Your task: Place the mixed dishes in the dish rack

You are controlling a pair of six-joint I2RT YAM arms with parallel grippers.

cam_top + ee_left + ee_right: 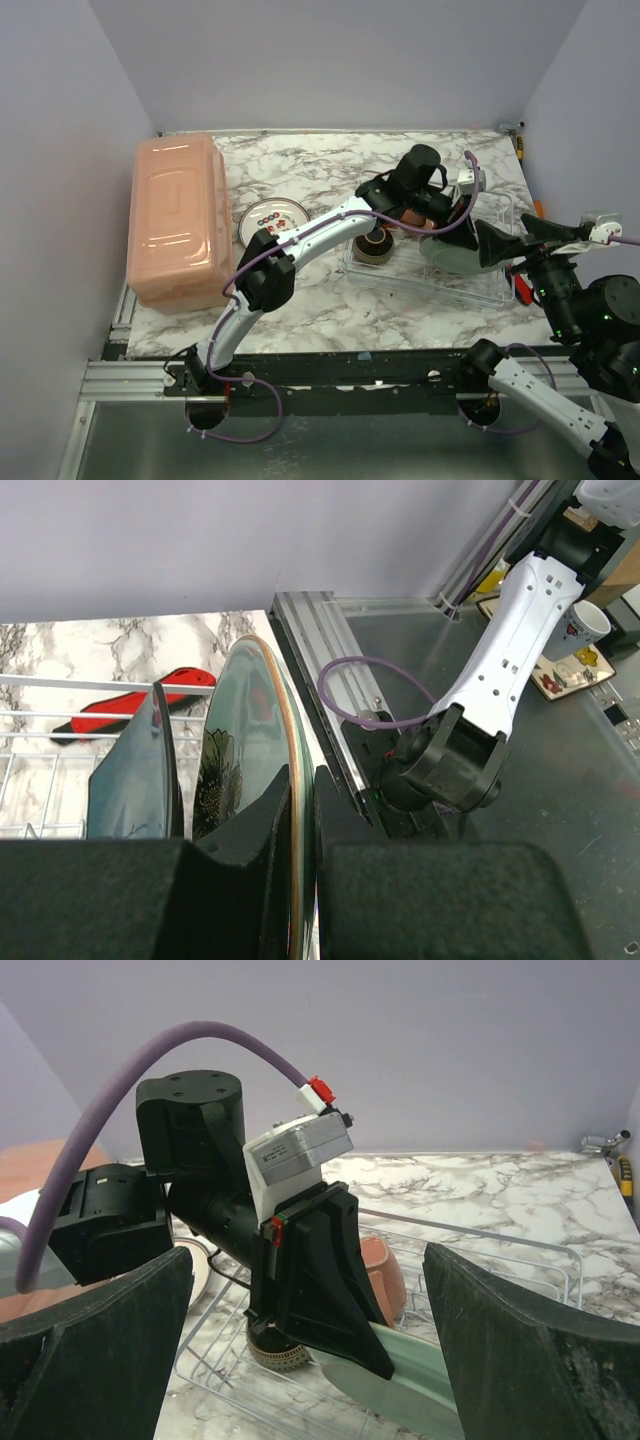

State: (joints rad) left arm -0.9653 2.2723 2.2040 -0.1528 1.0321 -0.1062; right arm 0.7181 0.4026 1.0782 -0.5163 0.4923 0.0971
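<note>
Now left claw (303,792) pinches teal plate (243,730) inside dish rack (497,290).

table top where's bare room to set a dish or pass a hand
Bare marble: the far strip between rack and back wall, right of the pink tub, and the near strip before the rack. Crowded: inside the rack, where the left jaws pinch the teal plate beside a brown bowl; a small plate fills the tub-rack gap.
</note>
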